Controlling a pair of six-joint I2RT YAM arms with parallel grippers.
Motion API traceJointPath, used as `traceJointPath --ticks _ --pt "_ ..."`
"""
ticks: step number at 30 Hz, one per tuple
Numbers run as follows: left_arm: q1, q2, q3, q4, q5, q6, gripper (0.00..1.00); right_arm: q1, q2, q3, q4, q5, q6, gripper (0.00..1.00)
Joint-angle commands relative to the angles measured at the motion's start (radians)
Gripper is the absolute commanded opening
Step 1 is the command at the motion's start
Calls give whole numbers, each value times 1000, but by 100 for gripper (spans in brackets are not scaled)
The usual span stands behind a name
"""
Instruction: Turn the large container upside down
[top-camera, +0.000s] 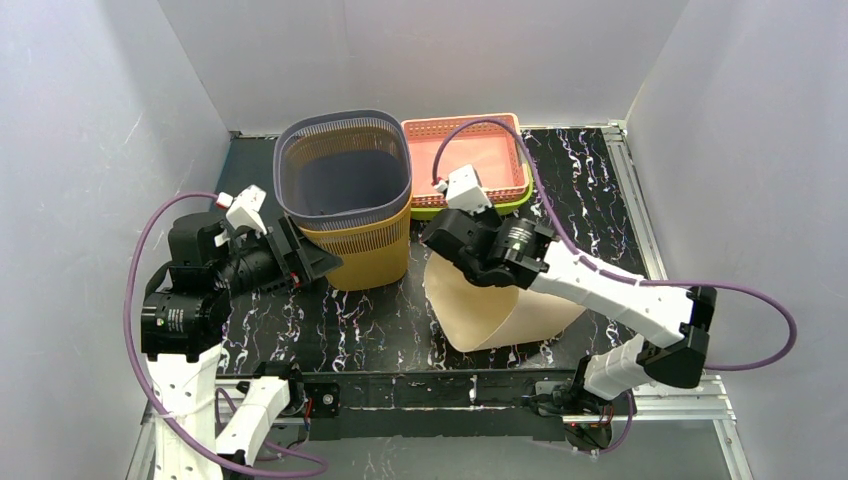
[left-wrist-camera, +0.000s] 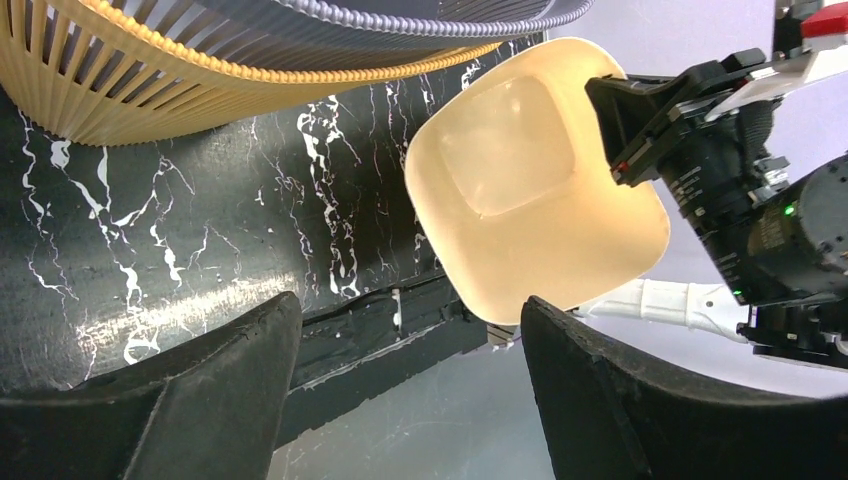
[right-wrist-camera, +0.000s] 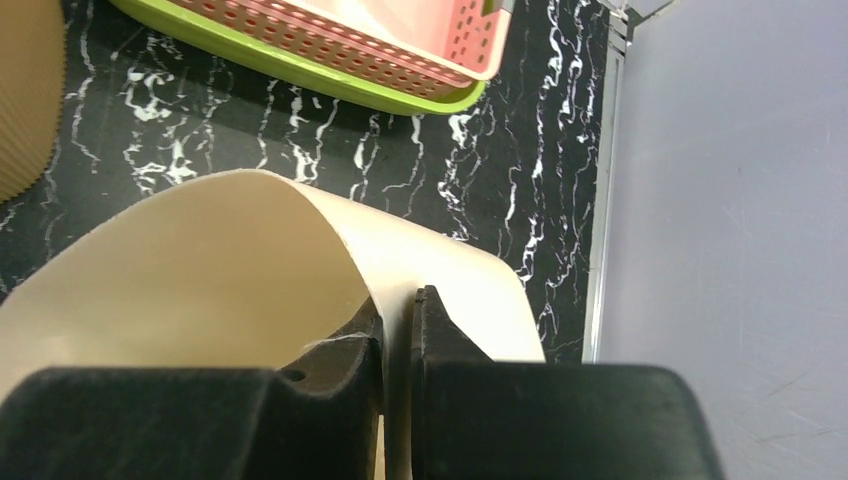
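Right end effector (right-wrist-camera: 400, 316) pinches bin (right-wrist-camera: 200, 250) rim. Wall looks thin, light, flexy, probably slippery; rim seems the best hold. My left end effector (left-wrist-camera: 405, 305) is spread, empty.

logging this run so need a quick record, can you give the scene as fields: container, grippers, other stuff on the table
target: cream container, tipped on its side, mouth toward the left arm, not yet upside down
right gripper: closed on the container's rim wall
left gripper: open, holding nothing, beside the yellow basket
other: grey basket nested in the yellow basket; pink tray sitting in green tray at the back
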Motion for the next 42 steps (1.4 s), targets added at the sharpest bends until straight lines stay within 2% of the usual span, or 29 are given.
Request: traceJointPath --ticks 1,12,20,32,40,42 --pt "-6 -1 -8 5 14 8 78 57 99 2 60 -220 272 15" --pt "-10 3 -48 5 4 23 78 98 110 -13 71 -180 317 20" --pt "-10 21 -71 5 38 41 78 98 83 -35 100 -200 328 34" --pt "-11 26 -122 20 85 49 79 98 51 -99 174 -219 360 42" --pt "-32 -24 -188 31 76 33 79 97 24 -116 290 -313 327 45" --pt "-58 -28 -202 39 60 25 79 97 13 -130 315 -332 317 51"
